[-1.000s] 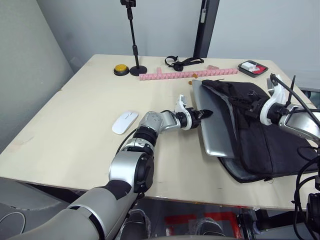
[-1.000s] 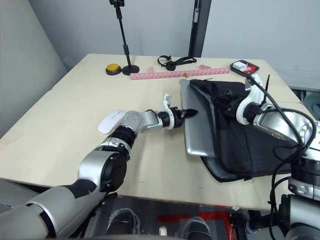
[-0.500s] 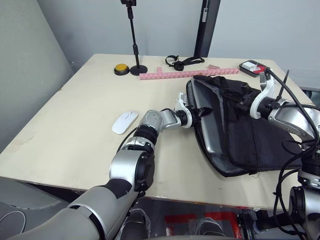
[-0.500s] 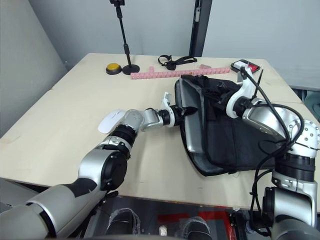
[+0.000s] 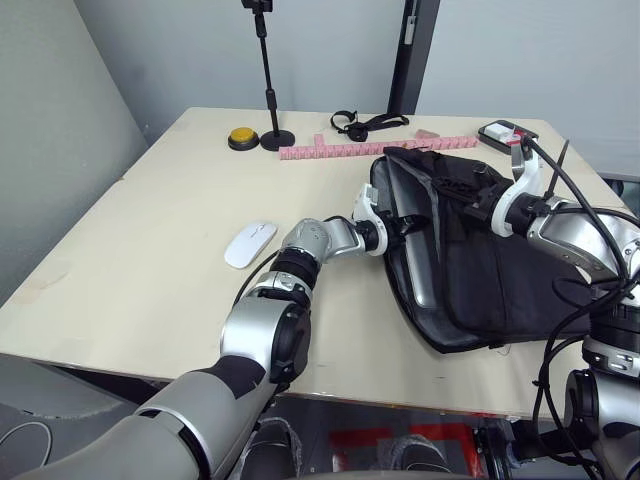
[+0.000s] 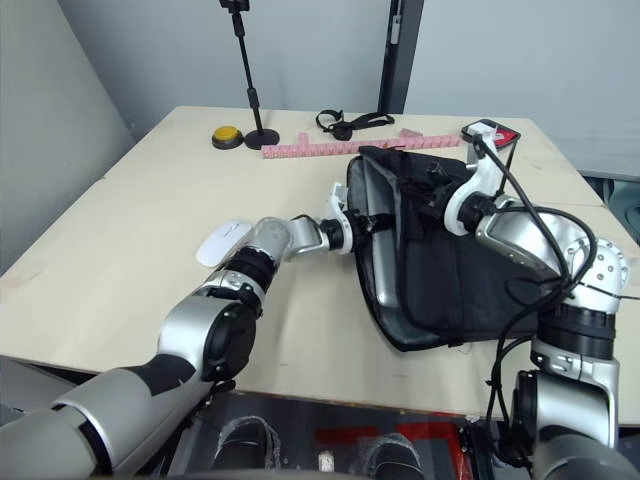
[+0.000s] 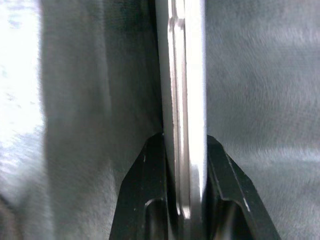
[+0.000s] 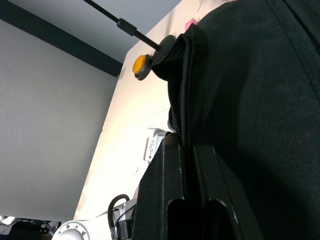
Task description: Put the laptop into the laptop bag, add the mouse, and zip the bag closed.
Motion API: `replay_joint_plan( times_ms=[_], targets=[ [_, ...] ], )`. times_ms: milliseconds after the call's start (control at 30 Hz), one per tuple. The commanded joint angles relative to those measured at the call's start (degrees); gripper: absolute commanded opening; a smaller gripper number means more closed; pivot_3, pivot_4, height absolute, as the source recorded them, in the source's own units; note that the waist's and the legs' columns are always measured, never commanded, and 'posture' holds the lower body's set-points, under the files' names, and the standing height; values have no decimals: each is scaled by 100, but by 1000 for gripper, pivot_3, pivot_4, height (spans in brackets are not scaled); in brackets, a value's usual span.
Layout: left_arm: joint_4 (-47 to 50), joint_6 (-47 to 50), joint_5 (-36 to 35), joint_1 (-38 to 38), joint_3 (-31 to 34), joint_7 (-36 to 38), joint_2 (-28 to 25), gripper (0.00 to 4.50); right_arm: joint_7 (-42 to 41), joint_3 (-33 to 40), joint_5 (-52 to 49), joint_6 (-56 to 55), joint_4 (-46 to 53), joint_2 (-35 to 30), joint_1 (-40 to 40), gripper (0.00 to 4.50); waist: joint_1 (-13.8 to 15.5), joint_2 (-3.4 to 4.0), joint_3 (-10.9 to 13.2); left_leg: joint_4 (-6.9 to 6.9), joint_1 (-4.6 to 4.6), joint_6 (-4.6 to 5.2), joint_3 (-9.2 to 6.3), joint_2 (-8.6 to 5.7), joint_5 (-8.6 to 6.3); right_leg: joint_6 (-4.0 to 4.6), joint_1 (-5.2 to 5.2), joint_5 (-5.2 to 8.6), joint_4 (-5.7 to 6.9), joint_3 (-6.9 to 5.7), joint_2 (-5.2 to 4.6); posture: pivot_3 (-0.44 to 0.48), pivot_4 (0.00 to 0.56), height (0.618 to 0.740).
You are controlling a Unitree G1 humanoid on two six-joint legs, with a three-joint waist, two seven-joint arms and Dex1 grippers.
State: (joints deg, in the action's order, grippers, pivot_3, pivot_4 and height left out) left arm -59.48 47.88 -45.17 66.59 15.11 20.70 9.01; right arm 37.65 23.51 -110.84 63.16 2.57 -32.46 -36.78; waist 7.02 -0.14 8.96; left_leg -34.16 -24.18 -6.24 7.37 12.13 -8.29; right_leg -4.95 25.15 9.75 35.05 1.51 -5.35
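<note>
The black laptop bag (image 5: 505, 285) lies on the right of the table, its mouth facing left. The silver laptop (image 5: 419, 270) sits inside it, with a strip of its near edge showing between the flaps. My left gripper (image 5: 407, 223) is shut on that edge; the left wrist view shows the thin metal edge (image 7: 183, 100) pinched between the black fingers (image 7: 146, 175), grey lining on both sides. My right gripper (image 5: 482, 208) is shut on the bag's upper flap, holding it raised; its fingers (image 8: 167, 170) pinch the black fabric rim (image 8: 182, 75). The white mouse (image 5: 250, 243) rests on the table left of my left arm.
Along the far side stand a yellow button (image 5: 240, 136), a black stand's base (image 5: 277, 140), a pink strip (image 5: 370, 149), a black strap (image 5: 366, 124) and a red-and-white device (image 5: 503, 132). The table's front edge (image 5: 330, 385) runs close below the bag.
My right gripper has drawn the bag's upper flap leftward over the laptop, and the bag has slid left. Much less silver shows now. My left gripper still holds the laptop's edge.
</note>
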Motion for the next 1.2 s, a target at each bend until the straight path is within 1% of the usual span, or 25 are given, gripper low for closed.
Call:
replay_joint_plan(
  times_ms=[33,333,467,567,633,667,733,833,867,900,933,967,1033,1100,1200],
  targets=[
    [80,-8,87,411,-219,172,1522,333,21,104,-216,-120,240,90,-266,17,-6,0,0,0,0,0,0,0,0,0,0,0,0,0,0,0,150,739],
    [131,639,-298,450,33,293,1470,333,40,139,-216,-87,245,106,-260,17,-3,0,0,2,0,-1,0,0,-1,0,0,0,-1,-1,0,0,150,739],
    [99,667,-446,492,283,221,1468,333,20,125,-216,-69,211,88,-285,17,0,0,0,2,0,-2,0,0,-1,0,0,0,-2,0,0,0,150,739],
    [79,589,-361,454,264,184,1440,333,-1,109,-216,-49,185,74,-296,17,-3,0,0,2,0,-3,0,0,-1,0,1,0,-1,0,0,0,150,739],
    [72,470,-248,416,200,127,1411,1314,-16,104,-216,-36,156,51,-300,0,-3,0,0,2,0,-3,0,0,-2,-1,1,0,-2,0,0,0,150,739],
    [62,436,-236,404,203,114,1384,1579,-30,101,-216,-28,145,42,-301,0,-4,0,0,2,0,-3,0,0,-2,-1,1,0,-2,-1,0,0,150,739],
    [56,381,-197,384,182,80,1327,2343,-37,98,-216,-22,123,28,-302,0,-4,0,0,2,0,-3,0,0,-1,-1,1,0,-2,0,0,0,150,739],
    [196,532,-209,343,101,248,1198,3406,-56,81,-216,-5,97,-9,-294,0,-2,0,0,2,0,-3,0,0,-2,-2,-1,-1,-1,0,0,0,150,739],
    [316,566,-85,308,-82,371,1117,3719,-67,79,-216,0,96,-18,-289,0,-1,0,0,2,0,-3,0,0,-2,-2,-1,-1,-1,0,-1,0,150,739],
    [396,577,8,282,-220,452,1062,4215,-74,79,-216,2,95,-22,-287,0,-1,0,0,2,0,-3,0,0,-2,-2,0,-1,-1,-1,-1,0,150,739],
    [490,610,89,244,-353,533,986,4459,-80,80,-216,4,91,-25,-290,0,2,1,0,2,0,-3,0,0,-2,-2,0,-1,-2,-1,-1,0,150,739],
    [604,698,141,203,-465,634,864,4491,-87,79,-216,12,84,-31,-294,0,3,0,0,2,0,-3,0,0,-2,-2,0,-1,-2,-1,-1,0,150,739],
    [1034,879,364,61,-917,1019,485,4491,-114,80,-216,30,50,-63,-304,0,8,0,0,2,0,-3,0,-1,-2,-2,0,-1,-2,-1,-2,0,150,739],
    [1506,1085,521,-76,-1281,1416,56,4491,-145,80,-216,48,7,-119,-308,0,8,0,0,2,-2,-3,0,-1,-1,-1,0,0,-3,-1,-3,0,150,739],
    [2190,1266,726,-249,-1640,1921,-647,4491,-203,68,-216,70,-13,-194,-291,0,-43,1,0,5,2,-1,2,-1,-1,1,0,1,-1,0,-2,0,150,739]
  ],
)
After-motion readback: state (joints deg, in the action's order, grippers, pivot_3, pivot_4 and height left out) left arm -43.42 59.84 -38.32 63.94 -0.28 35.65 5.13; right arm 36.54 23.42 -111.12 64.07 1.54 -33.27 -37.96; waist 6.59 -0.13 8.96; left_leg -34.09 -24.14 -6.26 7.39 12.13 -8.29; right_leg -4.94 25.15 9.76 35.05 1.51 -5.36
